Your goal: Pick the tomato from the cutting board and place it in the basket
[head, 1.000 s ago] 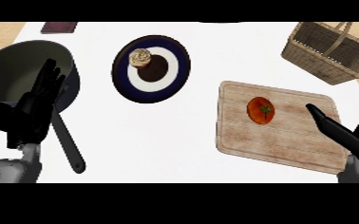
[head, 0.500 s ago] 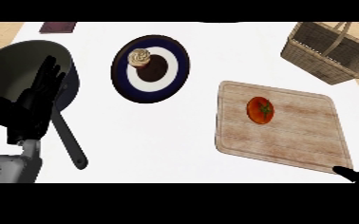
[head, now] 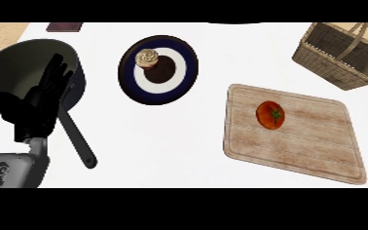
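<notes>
Tomato [head: 270, 114] sitting on the cutting board [head: 302, 146], upper-left part, nothing touching it. Basket [head: 338, 58] at top right, close to the board's far corner. Left hand [head: 42, 100] resting at the left edge over the dark pan [head: 28, 61], fingers straight and a bit spread, holding nothing. Plate [head: 159, 69] w/ a small round pastry [head: 147, 57] off-centre. Right hand nowhere in shot.

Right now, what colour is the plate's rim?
Dark navy rim on the plate, white ring inside; head view.
</notes>
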`<action>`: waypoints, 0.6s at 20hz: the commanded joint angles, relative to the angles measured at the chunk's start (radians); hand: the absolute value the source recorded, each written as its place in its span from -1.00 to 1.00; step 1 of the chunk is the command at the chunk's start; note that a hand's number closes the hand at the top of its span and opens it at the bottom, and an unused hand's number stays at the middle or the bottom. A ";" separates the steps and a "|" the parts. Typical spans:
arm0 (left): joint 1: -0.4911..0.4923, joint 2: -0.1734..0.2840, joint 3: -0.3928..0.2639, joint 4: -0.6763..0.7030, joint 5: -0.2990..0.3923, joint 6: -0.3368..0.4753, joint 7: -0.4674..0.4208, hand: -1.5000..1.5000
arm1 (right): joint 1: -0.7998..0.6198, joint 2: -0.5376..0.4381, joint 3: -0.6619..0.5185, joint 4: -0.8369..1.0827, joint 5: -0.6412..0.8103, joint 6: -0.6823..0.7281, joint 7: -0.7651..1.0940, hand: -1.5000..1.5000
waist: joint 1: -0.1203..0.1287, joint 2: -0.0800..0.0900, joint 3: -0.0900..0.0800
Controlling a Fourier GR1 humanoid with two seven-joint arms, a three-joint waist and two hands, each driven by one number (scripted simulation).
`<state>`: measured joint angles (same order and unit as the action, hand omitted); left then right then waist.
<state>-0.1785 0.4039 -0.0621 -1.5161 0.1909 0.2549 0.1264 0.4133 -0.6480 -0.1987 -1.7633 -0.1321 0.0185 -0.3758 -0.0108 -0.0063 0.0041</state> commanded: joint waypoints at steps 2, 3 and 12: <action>0.032 -0.052 -0.028 -0.009 -0.064 0.028 0.006 0.00 | -0.055 0.111 0.012 0.073 0.026 0.001 -0.070 -1.00 | 0.009 0.006 -0.004; -0.034 -0.023 0.043 0.118 -0.005 -0.052 -0.025 0.00 | -0.034 0.109 0.020 -0.021 0.035 0.006 -0.012 -1.00 | 0.002 0.007 -0.005; -0.038 -0.063 0.063 0.130 -0.054 -0.064 -0.026 0.00 | -0.229 0.257 0.108 0.202 0.180 -0.047 -0.092 -1.00 | 0.007 0.008 -0.004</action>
<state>-0.1806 0.3612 -0.0310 -1.5220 0.1432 0.2222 0.1530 0.2453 -0.4402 -0.1180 -1.6185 -0.0014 -0.0151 -0.4489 -0.0003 -0.0037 0.0035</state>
